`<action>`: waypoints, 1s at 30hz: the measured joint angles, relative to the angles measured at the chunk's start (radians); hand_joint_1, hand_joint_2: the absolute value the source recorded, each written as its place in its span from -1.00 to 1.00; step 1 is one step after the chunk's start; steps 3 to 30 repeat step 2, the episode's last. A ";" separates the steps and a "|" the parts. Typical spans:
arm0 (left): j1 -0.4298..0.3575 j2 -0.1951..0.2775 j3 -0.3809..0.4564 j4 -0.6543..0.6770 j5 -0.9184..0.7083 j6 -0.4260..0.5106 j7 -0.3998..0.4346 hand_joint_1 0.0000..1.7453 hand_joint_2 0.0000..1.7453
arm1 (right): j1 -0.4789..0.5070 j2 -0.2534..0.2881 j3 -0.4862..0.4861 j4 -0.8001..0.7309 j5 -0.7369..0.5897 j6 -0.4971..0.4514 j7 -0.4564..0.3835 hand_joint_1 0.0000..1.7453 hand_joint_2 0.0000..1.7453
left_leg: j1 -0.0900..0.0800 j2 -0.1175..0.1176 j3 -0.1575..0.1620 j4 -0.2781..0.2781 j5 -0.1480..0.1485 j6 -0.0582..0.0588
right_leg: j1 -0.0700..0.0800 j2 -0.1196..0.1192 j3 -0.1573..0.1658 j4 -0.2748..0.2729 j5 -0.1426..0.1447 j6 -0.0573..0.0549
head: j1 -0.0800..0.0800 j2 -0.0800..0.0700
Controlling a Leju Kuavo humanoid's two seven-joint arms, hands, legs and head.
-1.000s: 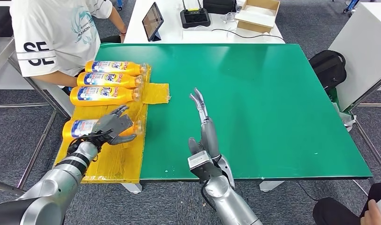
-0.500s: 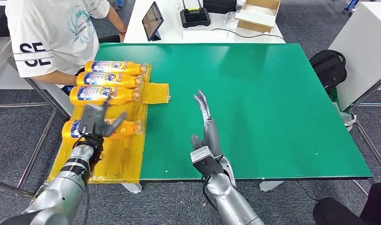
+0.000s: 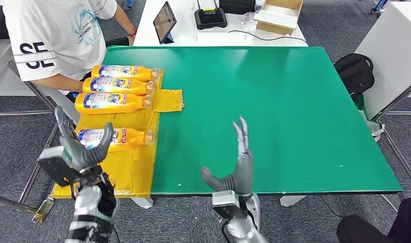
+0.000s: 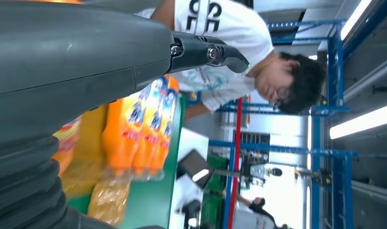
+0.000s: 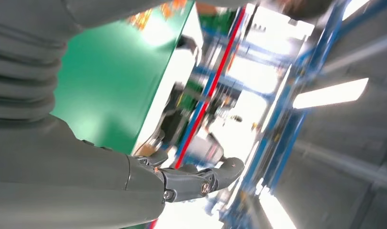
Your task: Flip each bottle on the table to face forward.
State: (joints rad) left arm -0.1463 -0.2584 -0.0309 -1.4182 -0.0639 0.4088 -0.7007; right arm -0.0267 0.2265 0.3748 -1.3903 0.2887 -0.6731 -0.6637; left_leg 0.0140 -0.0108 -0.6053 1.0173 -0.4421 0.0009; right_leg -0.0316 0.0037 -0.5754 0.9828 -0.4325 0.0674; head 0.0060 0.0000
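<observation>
Four orange bottles (image 3: pixel 115 103) lie on their sides on the yellow sheet (image 3: pixel 127 167) at the green table's (image 3: pixel 274 111) left end. The left hand (image 3: pixel 79 147) is raised just beside the nearest bottle (image 3: pixel 123 137), fingers apart, holding nothing. The right hand (image 3: pixel 236 169) is upright over the table's near edge, fingers spread, empty.

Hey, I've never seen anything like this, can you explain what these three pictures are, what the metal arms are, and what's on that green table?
This is a humanoid robot with two silver arms. The wide picture is from its head, looking down; the other two come from cameras at its wrists, so they look turned.

Its left hand and right hand are both raised with fingers spread, and hold nothing.

On the green table, four orange bottles lie on their sides on a yellow sheet: three bottles close together, and a nearer bottle just beyond the left hand. A person in a white shirt sits beside them. A white desk behind holds a tablet.
</observation>
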 joint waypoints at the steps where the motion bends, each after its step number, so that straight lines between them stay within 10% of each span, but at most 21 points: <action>1: 0.033 -0.005 -0.015 -0.027 0.006 -0.004 0.001 -1.00 1.00 | 0.029 0.003 -0.009 -0.026 -0.001 -0.011 0.000 -1.00 1.00 | 0.000 0.000 0.000 0.000 0.000 0.000 | 0.000 0.000 0.000 0.000 0.000 0.000 | 0.000 0.000; 30: 0.049 -0.007 -0.023 -0.040 0.009 -0.007 0.001 -1.00 1.00 | 0.043 0.005 -0.014 -0.039 -0.002 -0.016 0.000 -1.00 1.00 | 0.000 0.000 0.000 0.000 0.000 0.000 | 0.000 0.000 0.000 0.000 0.000 0.000 | 0.000 0.000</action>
